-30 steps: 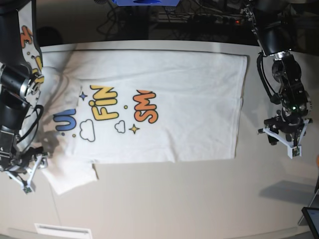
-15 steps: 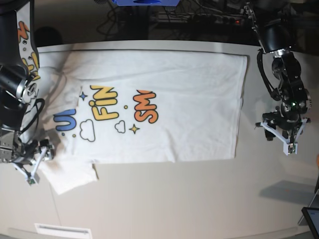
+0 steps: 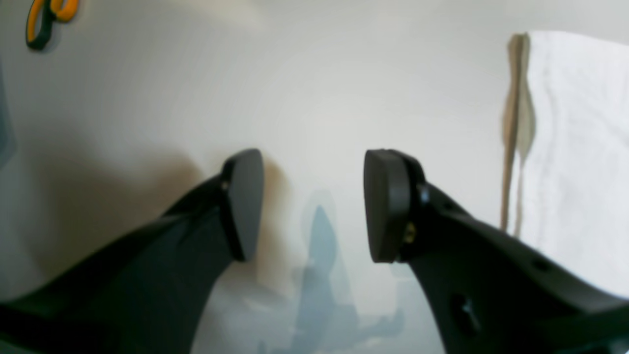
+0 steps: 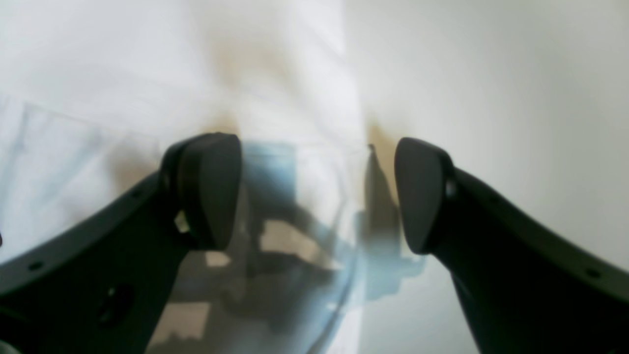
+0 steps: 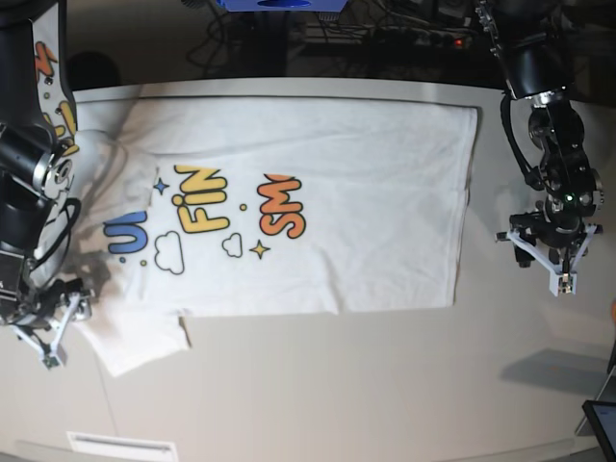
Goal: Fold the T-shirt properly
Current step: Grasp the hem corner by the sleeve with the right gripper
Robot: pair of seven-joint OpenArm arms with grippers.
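While the table [image 5: 318,385] carries the whole job, we start with it: a pale, bare surface with the T-shirt [image 5: 318,192] spread across its far half, print up, its length running across the base view. 1 long side looks already turned in, so the shirt reads as a rough rectangle, with a sleeve [image 5: 135,337] sticking out at the near corner on that view's left.

Our right gripper [image 4: 314,196] hangs over that sleeve with its jaws wide apart and nothing between them; the cloth edge runs under the gap, 1 pad over fabric and the other over bare table. Our left gripper [image 3: 312,204] sits off the shirt's hem [image 3: 513,132], over empty table, jaws parted and holding nothing.

As we judge it, the step in hand is taking the sleeve to fold it in. To do that well, we should come down straight so both pads straddle the edge, pinch only the sleeve's layers rather than the body beneath, lift just enough to clear, and lay it flat without dragging the shirt. The left gripper could pin the hem against sliding.

We see no containers here; only an orange-handled tool [image 3: 49,19], too blurred to name, lies well away.
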